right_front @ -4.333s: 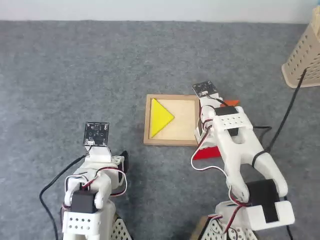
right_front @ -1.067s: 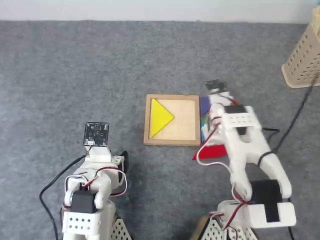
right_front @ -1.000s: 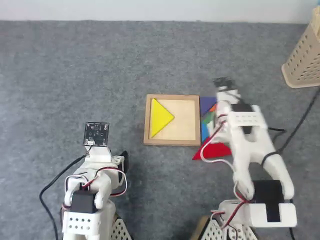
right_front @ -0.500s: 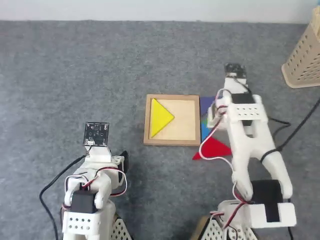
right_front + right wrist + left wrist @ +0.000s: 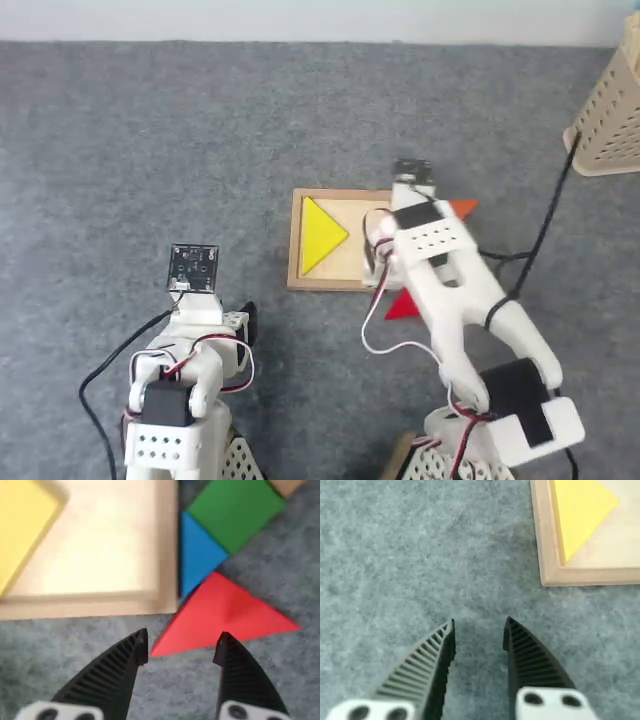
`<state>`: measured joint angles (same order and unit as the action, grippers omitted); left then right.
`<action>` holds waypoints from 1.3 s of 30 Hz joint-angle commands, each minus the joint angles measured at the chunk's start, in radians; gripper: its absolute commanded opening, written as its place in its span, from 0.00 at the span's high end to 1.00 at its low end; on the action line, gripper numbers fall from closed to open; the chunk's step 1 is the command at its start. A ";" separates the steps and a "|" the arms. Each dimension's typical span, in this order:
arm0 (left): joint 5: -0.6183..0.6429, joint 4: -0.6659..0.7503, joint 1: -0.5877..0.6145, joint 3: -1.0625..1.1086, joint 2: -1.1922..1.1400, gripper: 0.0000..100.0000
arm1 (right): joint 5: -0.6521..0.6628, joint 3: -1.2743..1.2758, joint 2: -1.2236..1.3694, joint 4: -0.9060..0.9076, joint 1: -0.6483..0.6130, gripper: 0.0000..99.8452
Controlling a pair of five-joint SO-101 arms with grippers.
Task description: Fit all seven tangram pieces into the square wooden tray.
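Tray (image 5: 325,284) sits mid-table; only the yellow triangle (image 5: 321,235) is seated, against its 9 o'clock side. The red triangle (image 5: 225,612), blue triangle (image 5: 197,550) and green square (image 5: 232,510) lie on the carpet (image 5: 150,130) off the tray's 3 to 4 o'clock side. Right gripper (image 5: 181,637) is spread and empty, its jaws flanking the red triangle's corner. We judge the step to be the red triangle pickup. Next: lower, close across the piece, lift it over the rim. Left gripper (image 5: 480,622) is spread and empty, at the tray's 7 o'clock.
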<state>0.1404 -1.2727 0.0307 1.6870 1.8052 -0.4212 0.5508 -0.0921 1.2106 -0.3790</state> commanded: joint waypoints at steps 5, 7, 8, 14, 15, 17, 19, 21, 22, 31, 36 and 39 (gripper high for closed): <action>0.008 0.006 0.006 -0.002 0.020 0.85 | -0.012 0.110 -0.050 -0.045 0.047 0.76; 0.008 0.006 0.006 -0.002 0.020 0.85 | -0.011 0.133 -0.050 -0.079 0.061 0.76; 0.008 0.006 0.006 -0.002 0.020 0.85 | -0.011 0.137 -0.050 -0.090 0.068 0.76; 0.008 0.006 0.006 -0.002 0.020 0.85 | -0.014 0.135 -0.048 -0.120 0.088 0.76; 0.008 0.006 0.006 -0.002 0.020 0.85 | -0.014 0.138 -0.048 -0.133 0.096 0.76; 0.008 0.006 0.006 -0.002 0.020 0.85 | -0.014 0.138 -0.042 -0.156 0.114 0.76; 0.008 0.006 0.006 -0.002 0.020 0.85 | -0.015 0.133 -0.016 -0.189 0.143 0.76; 0.008 0.006 0.006 -0.002 0.020 0.85 | -0.015 0.129 0.022 -0.240 0.179 0.76; 0.008 0.006 0.006 -0.002 0.020 0.85 | -0.015 0.120 0.042 -0.252 0.196 0.76; 0.008 0.006 0.006 -0.002 0.020 0.85 | -0.011 -0.152 0.248 -0.122 0.460 0.76; 0.008 0.006 0.006 -0.002 0.020 0.85 | 0.003 -0.318 0.349 -0.045 0.573 0.76; 0.008 0.006 0.006 -0.002 0.020 0.85 | 0.054 -0.408 0.363 0.030 0.585 0.76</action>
<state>0.1404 -1.2727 0.0322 1.6870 1.8052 -0.4120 0.2516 0.2731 1.1630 0.1672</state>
